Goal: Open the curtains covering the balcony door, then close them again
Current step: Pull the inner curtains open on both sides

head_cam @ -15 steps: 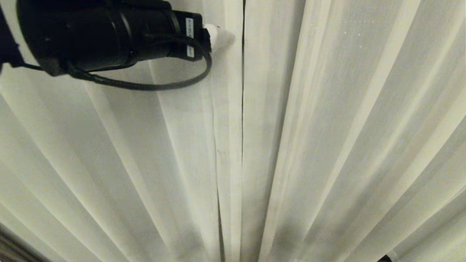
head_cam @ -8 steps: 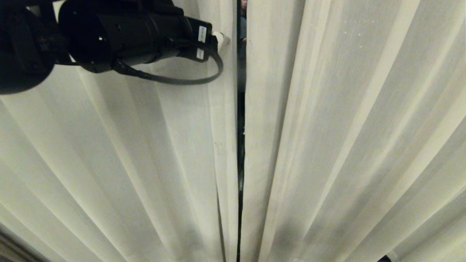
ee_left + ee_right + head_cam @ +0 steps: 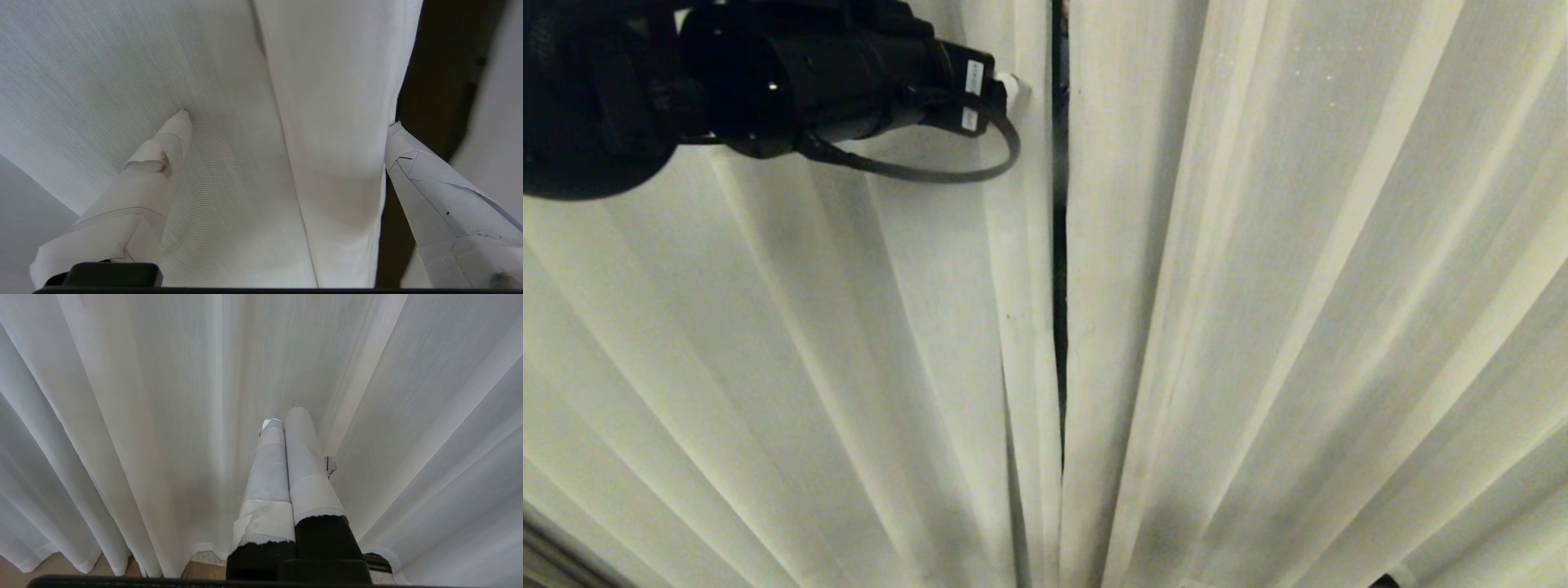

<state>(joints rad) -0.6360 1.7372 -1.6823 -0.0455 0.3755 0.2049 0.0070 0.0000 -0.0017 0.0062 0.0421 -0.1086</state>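
Observation:
Two cream curtains fill the head view: a left panel [image 3: 849,343] and a right panel [image 3: 1258,310], with a narrow dark slit [image 3: 1058,269] between their hemmed edges. The balcony door is hidden behind them. My left arm [image 3: 833,73] reaches in from the upper left, and one taped finger [image 3: 1011,85] rests at the left panel's edge. In the left wrist view my left gripper [image 3: 288,118] is open wide, straddling that hemmed edge [image 3: 339,143]: one finger [image 3: 163,159] presses on the fabric, the other [image 3: 429,196] sits in the dark gap. My right gripper [image 3: 285,416] is shut and empty, parked low before the folds.
Wooden floor [image 3: 202,571] shows under the curtain hems [image 3: 98,559] in the right wrist view. A grey strip [image 3: 547,563] crosses the bottom left corner of the head view. Fabric folds surround both grippers closely.
My left arm has come further into the head view from the left. The slit between the panels has widened from a thin line, the left panel's edge shifting slightly left.

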